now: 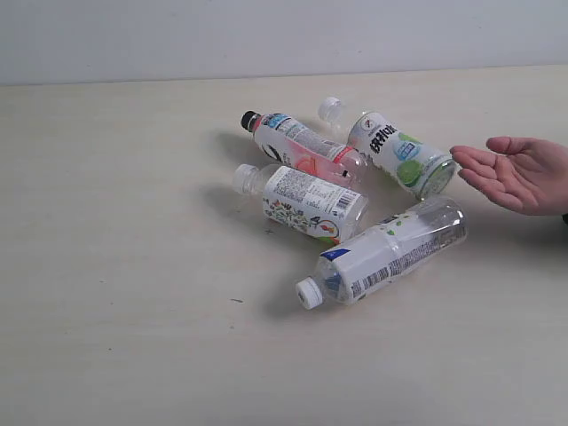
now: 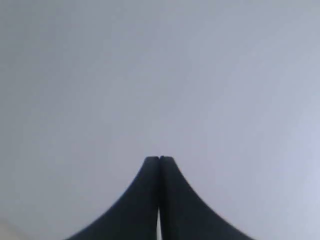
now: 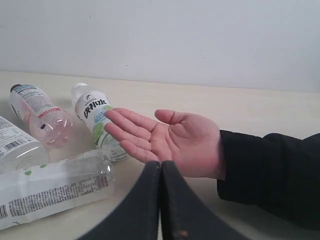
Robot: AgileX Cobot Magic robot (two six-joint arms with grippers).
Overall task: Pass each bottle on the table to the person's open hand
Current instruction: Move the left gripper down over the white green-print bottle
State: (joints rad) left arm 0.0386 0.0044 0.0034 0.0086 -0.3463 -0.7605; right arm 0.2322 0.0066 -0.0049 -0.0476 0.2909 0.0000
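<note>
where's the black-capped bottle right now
In the exterior view the black-capped bottle lies on its side at the back of the cluster, with the green-lime bottle to its right and the floral bottle just in front.

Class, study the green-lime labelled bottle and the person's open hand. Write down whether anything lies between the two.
Nothing visible does. The green-lime bottle lies on its side on the table, its base turned toward the open hand. The hand is held palm up close beside that base, with no other bottle in the gap.

A plain pale wall (image 1: 266,35) stands behind the beige table (image 1: 106,337).
</note>
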